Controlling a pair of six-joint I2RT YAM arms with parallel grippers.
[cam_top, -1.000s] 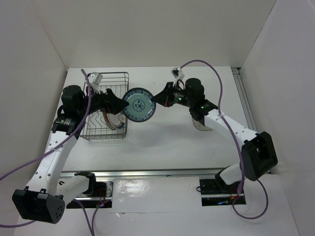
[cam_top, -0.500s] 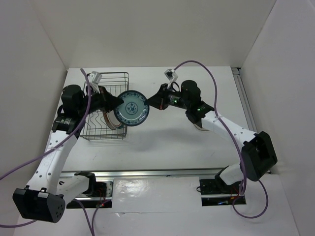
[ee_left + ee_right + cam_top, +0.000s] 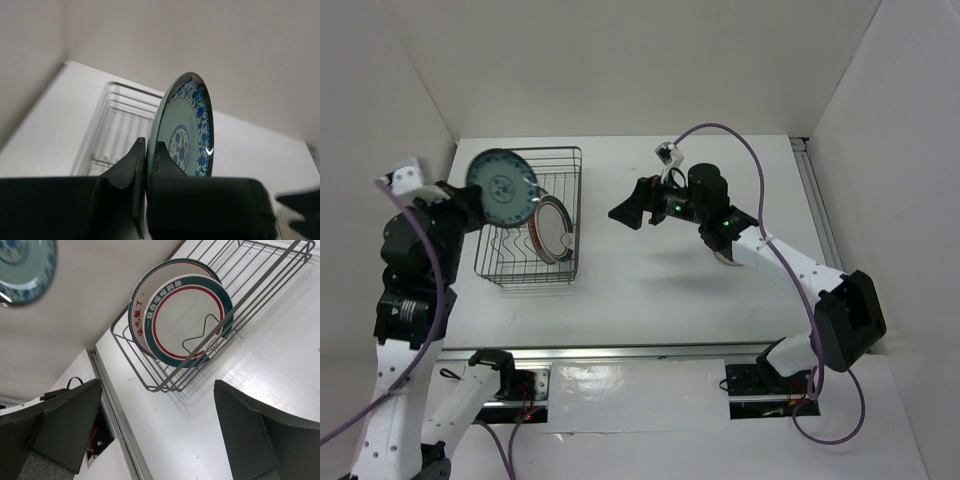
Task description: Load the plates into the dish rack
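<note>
**Left arm holds teal plate up at the rack, right arm empty**

Left of the top view: left gripper (image 3: pixel 472 204) is clamped on the rim of the teal-blue plate (image 3: pixel 502 187). The plate is in the air with its patterned face toward the camera, overlapping the upper-left corner of the dish rack (image 3: pixel 535 150) in that view. Cannot tell from above whether it touches the wires. In the left wrist view both fingers (image 3: pixel 131 165) pinch the plate's lower edge. The plate stands on edge, nearly upright, with the blue floral face to the right. The rack is blurred behind it, left of centre.

Centre-left: the rack sits on the white table (image 3: pixel 650 290), toward its left side. Two plates stand on edge in its right part, leaning. The right wrist view shows them best. In front is the white plate with teal-and-red rim rings (image 3: pixel 187 320). Right behind it is a white plate with red lettering (image 3: pixel 142 302) and a dark rim. Both are propped among the wire prongs. The teal-blue plate shows in the upper-left corner of that view.

Centre: right gripper (image 3: pixel 623 207) hangs above the table just right of the rack, pointing toward it. Its jaws are spread wide with nothing between them. In its wrist view the two fingers (image 3: pixel 65 425) fill the bottom corners
</note>
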